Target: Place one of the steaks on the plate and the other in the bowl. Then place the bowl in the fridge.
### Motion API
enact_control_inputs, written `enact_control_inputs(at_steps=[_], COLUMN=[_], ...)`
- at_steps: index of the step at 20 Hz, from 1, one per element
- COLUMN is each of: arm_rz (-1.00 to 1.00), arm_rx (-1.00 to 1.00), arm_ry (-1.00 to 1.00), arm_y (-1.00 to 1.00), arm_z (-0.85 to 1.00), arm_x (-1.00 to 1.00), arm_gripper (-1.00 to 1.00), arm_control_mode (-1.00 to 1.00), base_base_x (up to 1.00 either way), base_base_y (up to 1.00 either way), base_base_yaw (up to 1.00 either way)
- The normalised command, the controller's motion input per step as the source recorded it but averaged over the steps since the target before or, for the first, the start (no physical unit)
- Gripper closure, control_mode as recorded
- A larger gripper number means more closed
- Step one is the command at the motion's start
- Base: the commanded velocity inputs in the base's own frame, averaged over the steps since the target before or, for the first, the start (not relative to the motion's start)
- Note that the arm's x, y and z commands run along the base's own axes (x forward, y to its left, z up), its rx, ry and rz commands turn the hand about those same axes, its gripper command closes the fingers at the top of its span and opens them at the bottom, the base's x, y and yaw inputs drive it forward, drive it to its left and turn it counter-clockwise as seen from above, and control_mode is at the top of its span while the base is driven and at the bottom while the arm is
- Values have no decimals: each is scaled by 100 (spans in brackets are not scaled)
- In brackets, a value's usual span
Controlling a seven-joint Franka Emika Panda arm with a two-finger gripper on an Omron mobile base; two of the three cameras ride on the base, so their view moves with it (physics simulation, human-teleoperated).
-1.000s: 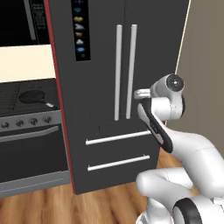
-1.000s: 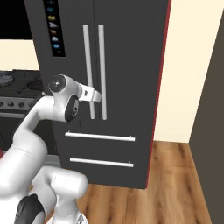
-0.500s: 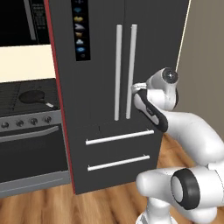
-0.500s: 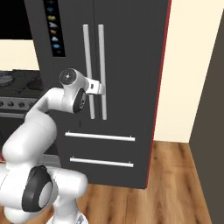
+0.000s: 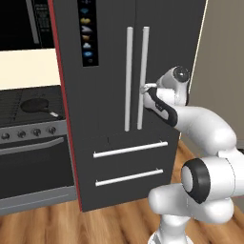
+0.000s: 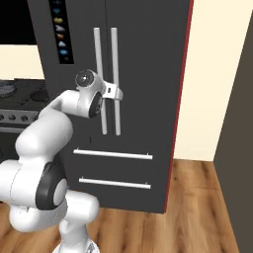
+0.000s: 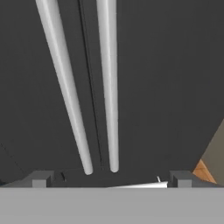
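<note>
The fridge (image 5: 109, 57) is tall and dark, and both doors are shut. Its two long silver bar handles (image 5: 142, 71) run side by side down the middle. My gripper (image 5: 146, 88) is up at the right-hand handle (image 6: 115, 59), about halfway along it. In the hand view the gripper (image 7: 111, 178) is open, its fingertips (image 7: 41, 177) spread wide with nothing between them. Both handles (image 7: 109, 87) stand just ahead of it, untouched. The steaks, the plate and the bowl are out of view.
Left of the fridge stands a black stove (image 5: 28, 143) with a dark frying pan (image 5: 34, 105) on top. Two drawer handles (image 5: 129, 149) cross the lower fridge front. A beige wall (image 6: 217, 74) and wooden floor (image 6: 197, 197) lie to the right.
The arm has stretched forward, carrying the hand up and a little left, closer to the fridge's right handle. The gripper has stayed open.
</note>
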Motion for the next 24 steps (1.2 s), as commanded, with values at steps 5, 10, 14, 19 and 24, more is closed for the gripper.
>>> enact_control_inputs(at_steps=[5,10,14,19,24], arm_rz=[0,0,0,0,0], arm_rx=[0,0,0,0,0], arm_ry=[3,0,-3,-1,0], arm_y=[0,-1,0,0,-1], arm_z=[7,0,-1,-2,-17], arm_x=[53,50,43,43,38], arm_gripper=[-100,-100,-100,-100,-100], arm_control_mode=[-100,-100,-100,-100,-100], base_base_x=[0,0,0,0,0], base_base_y=[0,0,0,0,0], base_base_yaw=[0,0,0,0,0])
